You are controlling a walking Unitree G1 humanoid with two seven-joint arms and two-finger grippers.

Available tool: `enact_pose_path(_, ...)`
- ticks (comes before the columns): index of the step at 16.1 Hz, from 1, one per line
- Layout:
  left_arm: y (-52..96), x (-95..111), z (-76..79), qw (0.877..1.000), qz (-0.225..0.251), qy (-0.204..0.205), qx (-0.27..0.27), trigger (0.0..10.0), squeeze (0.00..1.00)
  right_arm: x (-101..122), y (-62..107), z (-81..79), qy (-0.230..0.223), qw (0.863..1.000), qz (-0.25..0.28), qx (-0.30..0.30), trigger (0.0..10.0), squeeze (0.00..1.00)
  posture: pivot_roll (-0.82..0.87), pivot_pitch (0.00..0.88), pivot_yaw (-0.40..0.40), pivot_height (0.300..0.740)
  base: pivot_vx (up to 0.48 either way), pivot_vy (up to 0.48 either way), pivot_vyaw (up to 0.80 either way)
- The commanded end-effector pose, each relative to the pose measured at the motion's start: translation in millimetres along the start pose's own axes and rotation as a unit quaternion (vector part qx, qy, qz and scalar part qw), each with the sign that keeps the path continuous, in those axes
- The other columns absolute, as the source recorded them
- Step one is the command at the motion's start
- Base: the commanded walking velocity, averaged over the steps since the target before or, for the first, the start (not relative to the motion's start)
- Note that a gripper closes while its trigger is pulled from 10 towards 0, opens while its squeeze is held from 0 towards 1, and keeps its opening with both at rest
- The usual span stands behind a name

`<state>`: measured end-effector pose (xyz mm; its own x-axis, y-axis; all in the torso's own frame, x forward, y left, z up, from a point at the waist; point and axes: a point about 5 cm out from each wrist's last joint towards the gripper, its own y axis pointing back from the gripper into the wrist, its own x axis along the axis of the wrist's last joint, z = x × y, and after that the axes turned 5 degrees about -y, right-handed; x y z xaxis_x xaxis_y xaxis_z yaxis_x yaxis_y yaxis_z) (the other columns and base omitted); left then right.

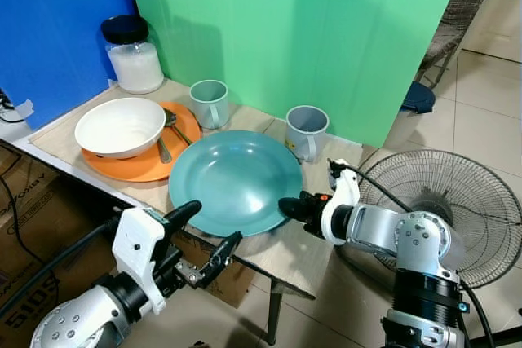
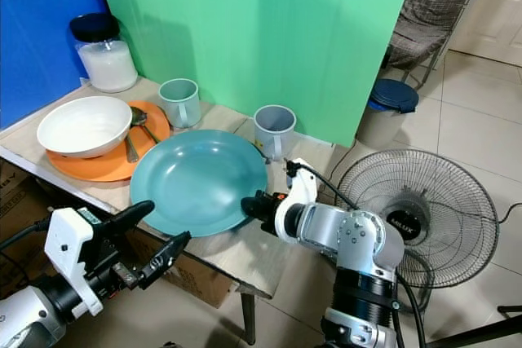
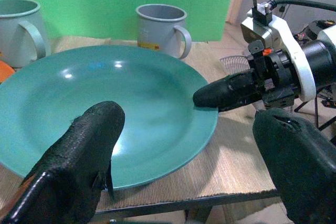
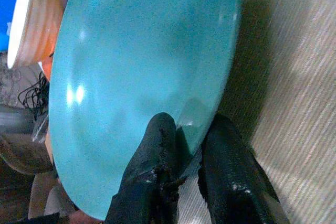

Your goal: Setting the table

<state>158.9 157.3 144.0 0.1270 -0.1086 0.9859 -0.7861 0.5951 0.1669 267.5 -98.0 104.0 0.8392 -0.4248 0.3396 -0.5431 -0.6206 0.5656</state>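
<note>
Table [image 1: 326, 250] in front of a green backdrop [image 1: 326, 38], robot standing at its near edge.

Teal plate [image 1: 236, 181] sits mid-table, near the front edge. Right gripper [image 1: 287, 206] has it by the rim at about 4 o'clock on the plate: in the right wrist view one finger lies over the rim and the other under it, fingers clenched on the plate edge. The plate looks slightly lifted or tilted on that side, judging by the shadow beneath, but I cannot be sure.

Left gripper [image 1: 208, 230] hovers off the table's front edge, at about 7 o'clock from the plate, fingers spread wide and grasping nothing. It points toward the plate but is not touching it.

At 10 o'clock from the plate: orange plate [image 1: 139, 165] with a white bowl [image 1: 120, 126] on it and two spoons [image 1: 169, 132] lying just beside the bowl. Green mug [image 1: 210, 103] stands at 12 o'clock, grey mug [image 1: 307, 131] at 2 o'clock, near the plate's rim. A jar [image 1: 132, 56] with a black lid is at the back corner. A fan [image 1: 457, 209] stands on the floor to the right.

Progress, my reading: early. Crockery is bunched on the left and middle, nothing laid out as a place setting. Teal plate is the piece in hand. Bowl, spoons and mugs all remain to be placed.
</note>
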Motion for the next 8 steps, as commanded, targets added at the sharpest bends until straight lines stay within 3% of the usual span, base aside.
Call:
enact_pose_path(1, -0.1, 1.9, -0.2, 1.000, 0.000, -0.012, 0.002, 10.0, 0.00, 0.7, -4.5, -6.0, -0.009, 1.000, 0.011, 0.011, 0.0, 0.00, -0.07, 0.000, -0.004, 0.740, 0.000, 0.000, 0.00)
enact_pose_path(8, 0.0, 1.8, -3.2, 1.000, 0.001, -0.023, 0.018, 10.0, 0.00, 5.5, -1.1, -5.4, -0.018, 0.998, 0.030, 0.051, 0.0, 0.00, -0.06, 0.000, -0.004, 0.740, 0.000, 0.000, 0.00)
